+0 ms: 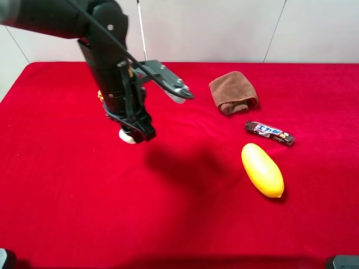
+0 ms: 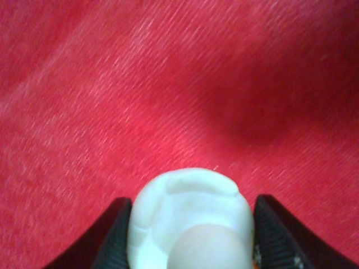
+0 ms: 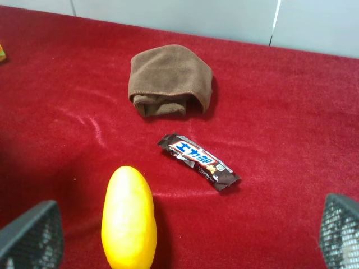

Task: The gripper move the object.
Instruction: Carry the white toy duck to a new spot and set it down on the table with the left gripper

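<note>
The object [image 1: 128,136] is a small cream-white rounded lump above the red cloth, left of the middle. My left gripper [image 1: 136,130] reaches straight down onto it. In the left wrist view the object [image 2: 188,202] fills the gap of the left gripper [image 2: 192,224], and a black finger [image 2: 115,235] presses each of its sides. It no longer touches the cloth. My right gripper [image 3: 186,232] is wide open and empty, high over the cloth near the yellow fruit; it does not show in the exterior high view.
A large yellow oval fruit [image 1: 262,170] lies right of the middle, also in the right wrist view [image 3: 128,218]. A candy bar [image 1: 269,133] and a folded brown cloth [image 1: 233,92] lie behind it. An orange-yellow toy sandwich [image 1: 101,95] peeks out behind the left arm.
</note>
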Robot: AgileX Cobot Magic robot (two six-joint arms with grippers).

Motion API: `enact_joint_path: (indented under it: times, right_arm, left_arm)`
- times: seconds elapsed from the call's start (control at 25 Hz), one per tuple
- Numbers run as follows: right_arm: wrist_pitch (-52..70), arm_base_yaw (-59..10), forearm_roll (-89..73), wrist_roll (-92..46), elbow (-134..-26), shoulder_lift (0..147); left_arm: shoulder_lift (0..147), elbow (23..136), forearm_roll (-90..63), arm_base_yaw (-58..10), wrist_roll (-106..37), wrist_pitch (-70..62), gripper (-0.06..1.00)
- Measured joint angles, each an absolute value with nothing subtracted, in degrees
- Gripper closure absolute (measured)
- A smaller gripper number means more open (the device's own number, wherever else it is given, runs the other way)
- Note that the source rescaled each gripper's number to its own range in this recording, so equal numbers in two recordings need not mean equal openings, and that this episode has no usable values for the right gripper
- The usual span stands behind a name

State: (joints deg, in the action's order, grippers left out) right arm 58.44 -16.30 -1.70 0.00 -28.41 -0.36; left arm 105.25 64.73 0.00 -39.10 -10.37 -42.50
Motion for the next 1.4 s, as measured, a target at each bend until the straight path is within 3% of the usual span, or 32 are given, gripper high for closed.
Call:
enact_joint_path:
  times: [0.88, 1.4]
  right_arm:
    - [58.49, -16.30, -1.70, 0.00, -28.41, -0.36]
    - [58.43, -16.30, -1.70, 0.00, -28.41, -0.36]
  left_arm:
    - [101.81, 52.07, 0.00, -23.09, -9.73, -29.59, 0.92]
    - [101.81, 48.25, 0.62, -17.61, -9.73, -17.42, 0.92]
